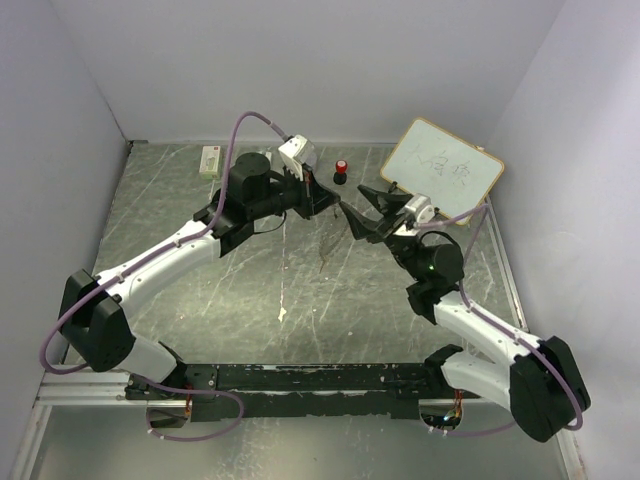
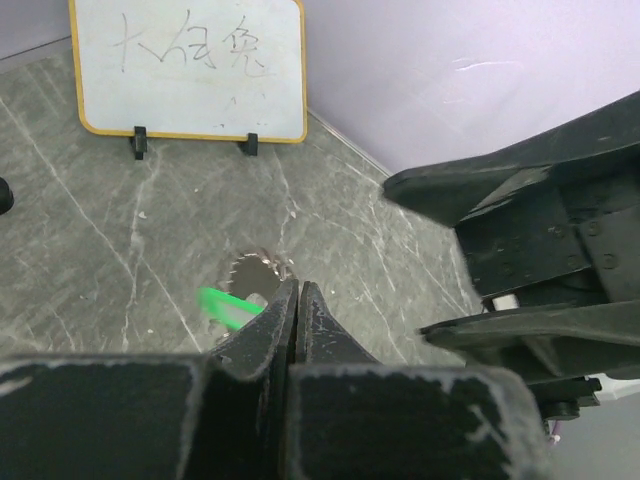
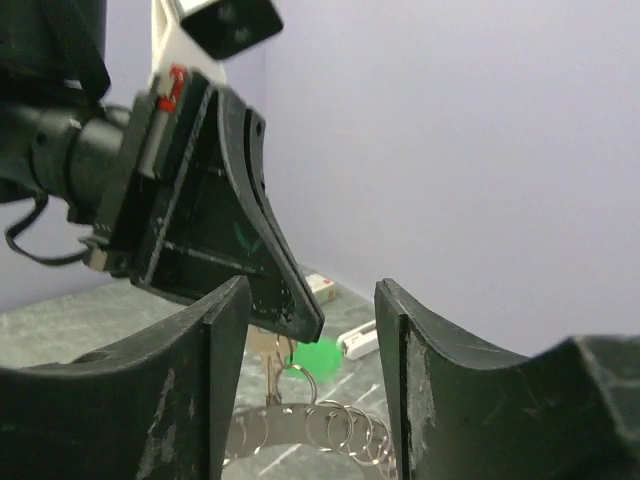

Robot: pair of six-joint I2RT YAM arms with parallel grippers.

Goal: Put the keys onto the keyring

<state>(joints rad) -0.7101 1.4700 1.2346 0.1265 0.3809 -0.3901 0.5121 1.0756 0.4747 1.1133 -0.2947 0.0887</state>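
Note:
My left gripper (image 1: 338, 206) is shut, its fingertips pressed together (image 2: 297, 288). In the right wrist view its tips (image 3: 296, 316) pinch the green-headed key (image 3: 320, 357), which hangs under them beside a silver shaft (image 3: 270, 372). The green head also shows in the left wrist view (image 2: 226, 305). The keyring (image 3: 330, 428), silver with small loops along its rim, lies just below; its ridged edge shows past the left fingertips (image 2: 256, 268). My right gripper (image 3: 310, 300) is open and empty, jaws wide, facing the left fingertips closely (image 1: 360, 213). I cannot tell whether the yellow-orange key is in view.
A whiteboard on a stand (image 1: 442, 170) is at the back right. A red-capped black knob (image 1: 341, 172) stands behind the grippers. A white box (image 1: 210, 160) lies at the back left. A small white object (image 3: 360, 340) lies beyond the keyring. Walls close the table on three sides.

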